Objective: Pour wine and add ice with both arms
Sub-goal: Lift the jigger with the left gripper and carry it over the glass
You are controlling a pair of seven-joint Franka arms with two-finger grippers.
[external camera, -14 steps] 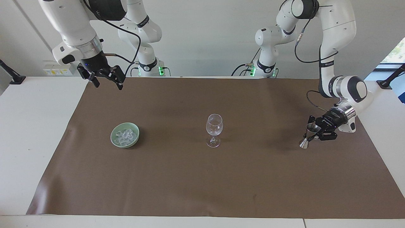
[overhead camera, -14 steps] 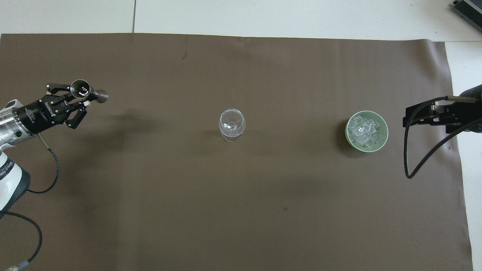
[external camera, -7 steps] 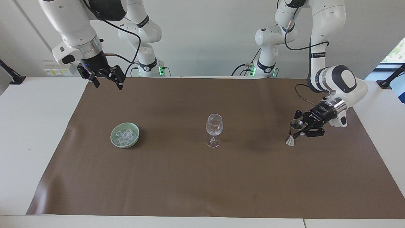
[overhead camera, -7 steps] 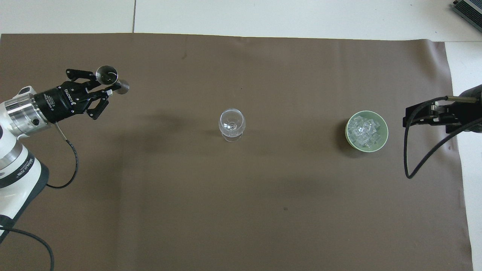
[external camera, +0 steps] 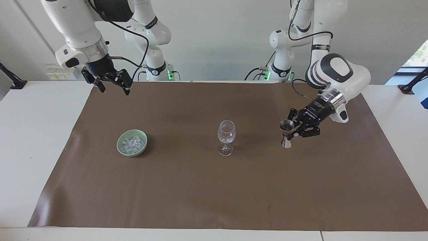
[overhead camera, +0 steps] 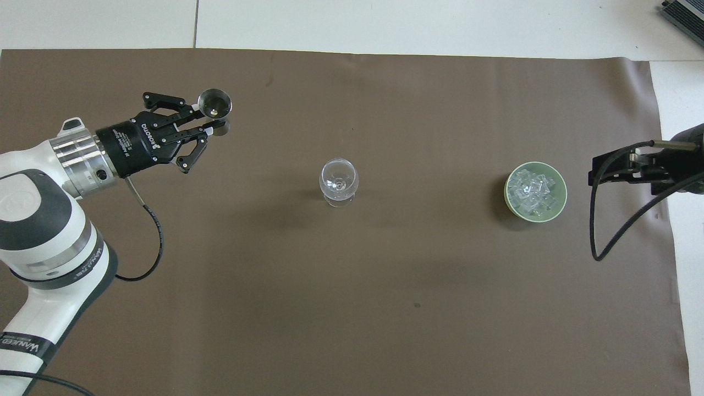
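My left tool [external camera: 290, 133] is clenched on a small metal measuring cup [external camera: 286, 133], gripped at its narrow waist. In the facing view it sits right of centre, upright, its foot clear of the brown mat [external camera: 214, 187]. The overhead view puts the same cup [overhead camera: 215, 104] in the upper left and lets me see straight down into its open mouth; the facing view only gives the side profile. What's inside I can't tell from either.

The wine glass [external camera: 226, 137] stands mid-frame on the mat, upright, well apart from the cup. From above I see its bowl [overhead camera: 339, 181] as a clear circle; the stem shows only in the facing view.

The ice [external camera: 132, 143] is heaped in a pale green bowl [external camera: 121, 147], left of centre in the facing view, at the right [overhead camera: 534, 190] in the overhead one, resting on the mat toward the right arm's end of the surface.

My right tool [external camera: 111, 83] waits raised at upper left of the facing view, fingers spread and holding nothing. Overhead shows only its dark edge [overhead camera: 632, 168] at the right border.
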